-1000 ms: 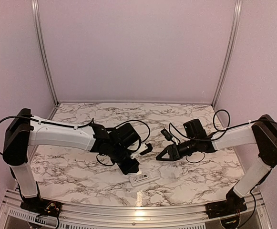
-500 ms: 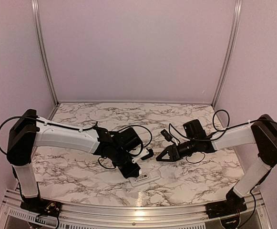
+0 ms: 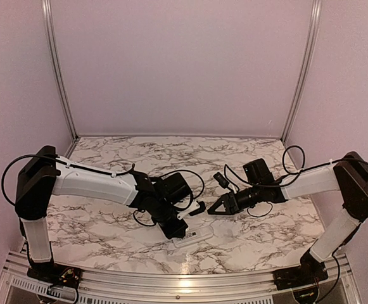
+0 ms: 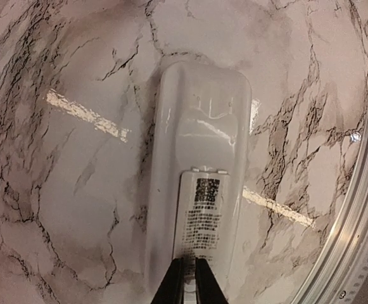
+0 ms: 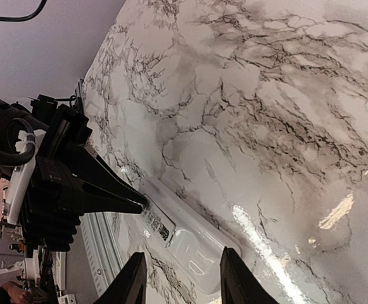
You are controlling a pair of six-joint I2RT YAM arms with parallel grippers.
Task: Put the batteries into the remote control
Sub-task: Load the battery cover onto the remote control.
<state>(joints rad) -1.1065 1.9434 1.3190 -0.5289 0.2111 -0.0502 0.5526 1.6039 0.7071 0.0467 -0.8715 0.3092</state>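
White remote control point(image 3: 193, 238) lies back-up on the marble worktop point(image 3: 95, 229), near its front edge. The left wrist view shows its sticker point(image 4: 206, 209) closest, the print too blurred to read, and the left gripper point(image 4: 188, 282) pressed together against it. The right gripper point(image 5: 182, 278) hangs spread and empty nearby.

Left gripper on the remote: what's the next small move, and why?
Probably press down and slide the battery cover open. The remote lies back up on the table with that cover shut, and the left gripper has its closed tips resting on the cover's labelled end.
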